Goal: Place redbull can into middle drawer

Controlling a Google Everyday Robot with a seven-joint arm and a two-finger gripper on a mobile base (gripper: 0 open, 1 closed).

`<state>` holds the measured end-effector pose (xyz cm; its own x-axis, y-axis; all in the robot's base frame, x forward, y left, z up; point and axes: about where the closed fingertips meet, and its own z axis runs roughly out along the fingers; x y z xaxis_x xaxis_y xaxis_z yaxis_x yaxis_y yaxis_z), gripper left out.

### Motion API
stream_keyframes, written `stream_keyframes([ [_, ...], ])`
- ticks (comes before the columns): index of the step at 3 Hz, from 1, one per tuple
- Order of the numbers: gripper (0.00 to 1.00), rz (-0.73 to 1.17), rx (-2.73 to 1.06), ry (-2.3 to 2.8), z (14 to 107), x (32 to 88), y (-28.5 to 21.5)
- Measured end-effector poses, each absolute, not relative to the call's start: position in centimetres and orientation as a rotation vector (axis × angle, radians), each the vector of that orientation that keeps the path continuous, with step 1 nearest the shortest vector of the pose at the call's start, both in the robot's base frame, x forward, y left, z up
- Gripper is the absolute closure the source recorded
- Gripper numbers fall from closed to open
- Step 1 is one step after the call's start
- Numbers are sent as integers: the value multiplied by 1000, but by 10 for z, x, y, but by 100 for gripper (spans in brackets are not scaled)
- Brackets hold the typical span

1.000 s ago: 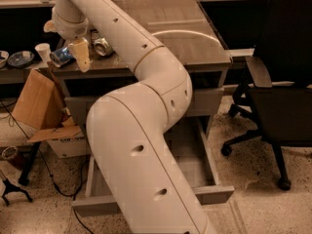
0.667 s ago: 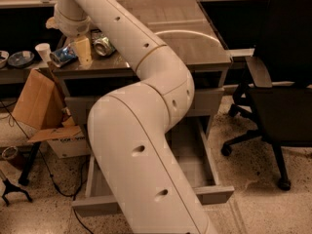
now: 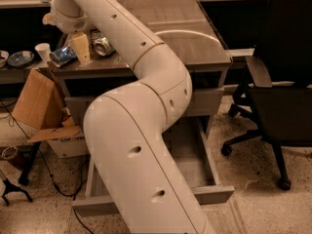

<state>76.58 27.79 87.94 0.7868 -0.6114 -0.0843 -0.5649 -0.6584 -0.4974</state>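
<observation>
Camera view: the pincer [image 3: 79,47] hangs over the near left corner of the surface [image 3: 195,48]; I cannot tell whether it is wide or narrow. The redbull can [image 3: 62,56] lies on its side just left of it. The middle drawer [image 3: 214,194] stands pulled open, well below it and to its right.

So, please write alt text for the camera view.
The gripper hangs over the left end of the desk, beside the redbull can lying on its side. Below, the middle drawer stands open, partly hidden by the arm.
</observation>
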Motion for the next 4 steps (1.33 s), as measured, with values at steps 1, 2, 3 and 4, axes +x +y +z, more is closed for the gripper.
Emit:
stream_keyframes([
  [1,2,-137,-2472,855,881,765,285],
  [2,13,-144,-2479,841,880,764,290],
  [3,14,-147,-2486,837,879,764,292],
  [4,21,-149,-2490,837,877,764,293],
])
